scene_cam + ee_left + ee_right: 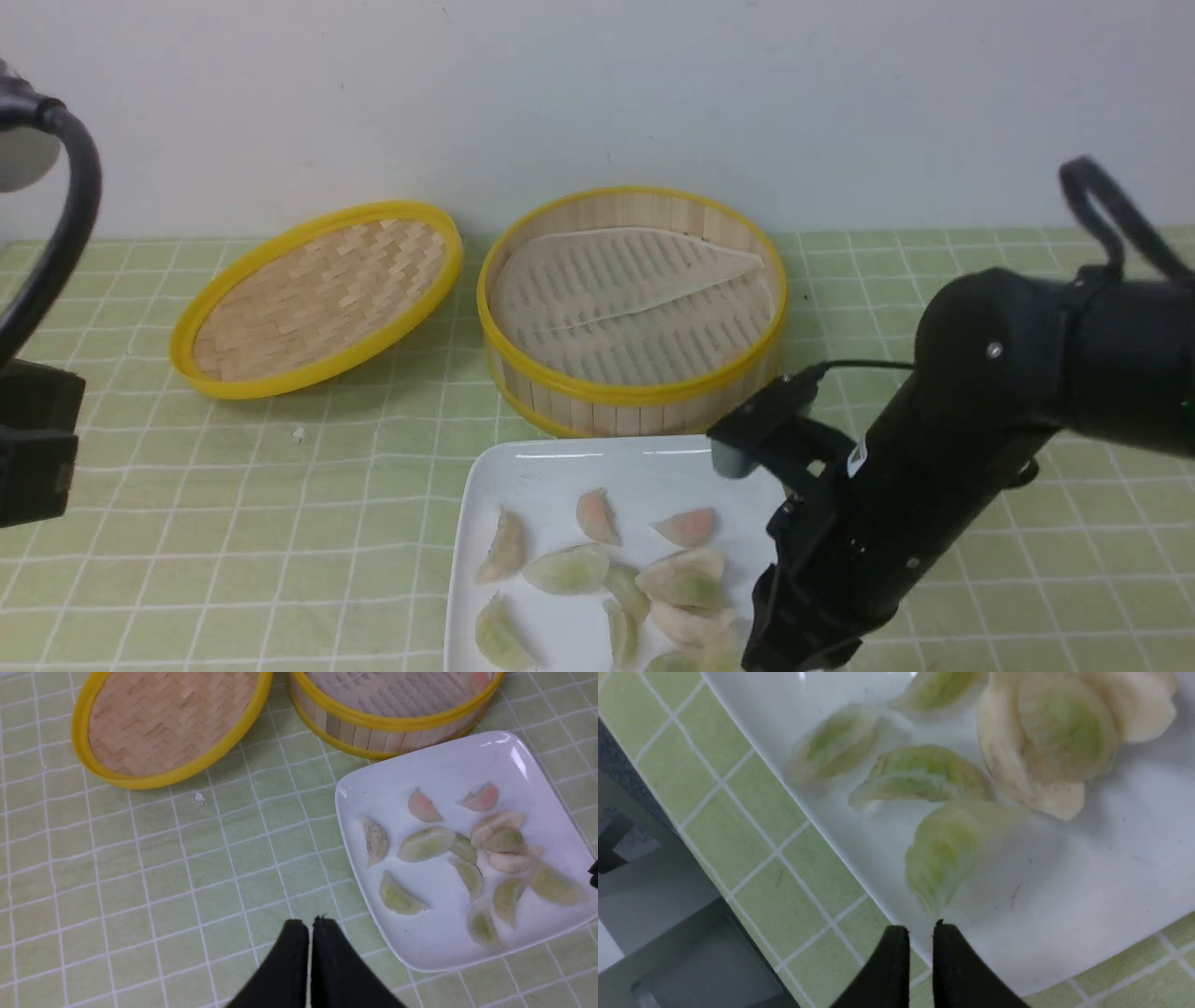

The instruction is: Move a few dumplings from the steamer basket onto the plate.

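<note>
Over the near right corner of the glossy white square plate [523, 462], your right gripper [920, 931] hangs with its black fingers nearly pressed together, a mere slit between them, pinching nothing. One of the small, pale green crescent dumplings [568, 569] lies on the plate just beyond the tips, beside several more and a few pink-tinted dumplings [597, 515].

The round bamboo-slat steamer basket [597, 411] stands just behind the plate. In the front view its slatted floor shows only the whitish liner sheet [625, 280], so you are likely at the end of the moving step. Next, lift straight up, because the soft, translucent skins look likely to drag.

Your left gripper [310, 924] has its fingers pressed together and holds nothing above the green checked cloth [233, 523]. The shallow woven yellow-rimmed lid [317, 299] lies to the basket's left.
</note>
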Robot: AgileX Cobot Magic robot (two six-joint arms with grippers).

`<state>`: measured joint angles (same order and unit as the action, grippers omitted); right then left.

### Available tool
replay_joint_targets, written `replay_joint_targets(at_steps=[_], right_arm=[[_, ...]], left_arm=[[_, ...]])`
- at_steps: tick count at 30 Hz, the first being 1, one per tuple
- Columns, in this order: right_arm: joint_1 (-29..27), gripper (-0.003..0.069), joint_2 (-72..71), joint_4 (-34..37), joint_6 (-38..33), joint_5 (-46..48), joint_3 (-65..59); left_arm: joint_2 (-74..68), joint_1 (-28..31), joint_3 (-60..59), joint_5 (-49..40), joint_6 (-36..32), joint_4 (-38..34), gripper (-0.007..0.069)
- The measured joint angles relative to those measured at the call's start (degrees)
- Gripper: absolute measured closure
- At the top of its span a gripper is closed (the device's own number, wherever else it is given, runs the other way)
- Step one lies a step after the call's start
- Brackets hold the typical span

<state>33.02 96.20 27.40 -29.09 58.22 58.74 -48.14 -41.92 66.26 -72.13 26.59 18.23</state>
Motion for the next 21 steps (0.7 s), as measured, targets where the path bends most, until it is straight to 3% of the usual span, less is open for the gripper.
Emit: replay_joint_targets(at_steps=[8,11,14,17,21], right_arm=[[0.1,0.0363,3.6,-5.5,4.1,-2.7,0.4],[0.1,0.0340,2.6,-10.1,10.0,1.2,3.3],[-0.2,0.0366,-0.9,-15.7,16.9,6.4,6.9],[-0.5,0.0457,-10.5,-23.1,24.3,10.3,9.7],[-0.5,0.0564,-24.7,-27.4,30.2,10.9,10.0]], left_arm=[[0.0,0.0,0.0,0.0,0.0,-0.8,0.0631],[0.0,0.0,0.0,0.0,0.0,-1.1,0.0631],[0.0,0.0,0.0,0.0,0.0,-1.3,0.0631],[0.0,0.0,0.0,0.0,0.0,-1.3,0.0631],[0.0,0.0,0.0,0.0,0.0,-1.3,0.0631]])
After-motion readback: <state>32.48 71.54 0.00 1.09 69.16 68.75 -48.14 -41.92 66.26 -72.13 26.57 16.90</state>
